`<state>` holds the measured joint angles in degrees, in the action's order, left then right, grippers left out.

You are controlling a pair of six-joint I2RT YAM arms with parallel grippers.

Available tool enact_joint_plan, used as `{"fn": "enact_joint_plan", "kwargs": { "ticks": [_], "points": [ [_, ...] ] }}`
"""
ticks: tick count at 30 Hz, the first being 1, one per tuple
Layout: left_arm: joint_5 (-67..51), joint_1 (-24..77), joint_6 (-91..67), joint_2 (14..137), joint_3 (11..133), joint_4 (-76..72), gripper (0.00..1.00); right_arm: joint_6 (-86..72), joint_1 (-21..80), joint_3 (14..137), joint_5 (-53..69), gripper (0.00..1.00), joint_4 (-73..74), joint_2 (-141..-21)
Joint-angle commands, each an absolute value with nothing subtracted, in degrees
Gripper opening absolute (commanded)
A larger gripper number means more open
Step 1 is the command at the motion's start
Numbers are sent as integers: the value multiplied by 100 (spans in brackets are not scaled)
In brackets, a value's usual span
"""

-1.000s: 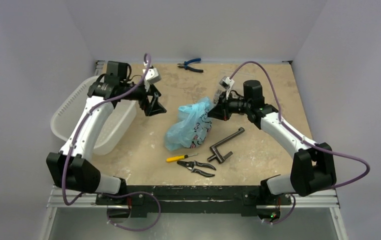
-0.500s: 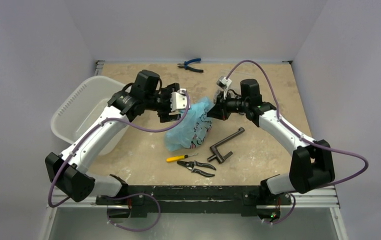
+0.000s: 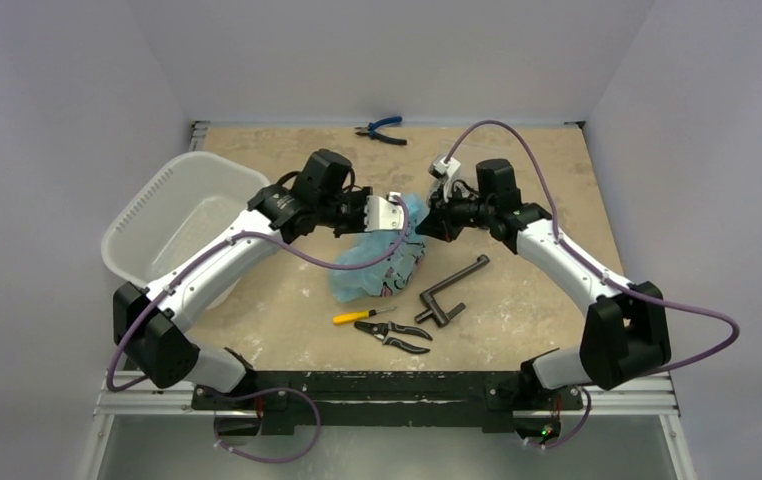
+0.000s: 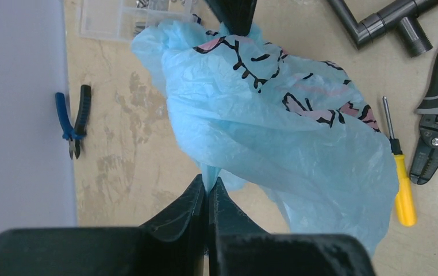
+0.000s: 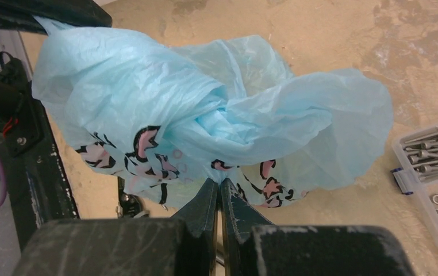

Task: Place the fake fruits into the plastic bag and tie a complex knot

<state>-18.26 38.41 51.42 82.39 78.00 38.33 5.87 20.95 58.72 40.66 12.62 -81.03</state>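
**Left arm joins the hold on the bag.** A second ago my left gripper [image 4: 208, 185] hung open just to the left of the bag [image 3: 377, 262]. It has since swung across. Its fingers are now pressed together on a thin fold of film at the bag's upper left edge.

My right gripper [image 5: 219, 185] has kept its place at the opposite upper edge, also closed on a pinch of film. The bag rests on the table [image 3: 287, 290] between the two grippers, mouth end lifted and body slumped toward the near side.

With both edges held, I judge the tying stage to be under way. The right wrist view shows film bunched and twisted at the middle, but no finished knot with two ears. No fruits are visible, and I cannot tell whether they are inside.

**Surroundings.**
- The tabletop is beige and mottled.
- Just beside the bag lie a yellow screwdriver [image 3: 360, 315], black cutters [image 3: 394, 335] and a dark pipe fitting [image 3: 452, 290].
- Blue pliers [image 3: 381, 130] lie at the far edge.
- A clear parts box [image 5: 435, 167] sits near the bag.
- Plain pale walls enclose three sides.
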Motion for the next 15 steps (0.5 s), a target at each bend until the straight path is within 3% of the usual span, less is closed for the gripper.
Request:
{"fn": "enact_joint_plan", "kwargs": {
  "ticks": [1,10,15],
  "points": [
    [-1758,3571,4379,8051,7788,3813,0,1257,2100,5991,3360,0,1711,-7620],
    [-1986,2678,3322,7890,7090,3670,0,2378,1900,5372,2056,0,2336,-7035],
    [-2279,2538,3042,8149,6932,3709,0,2588,1846,5431,2324,0,2408,-7154]
  ]
}}
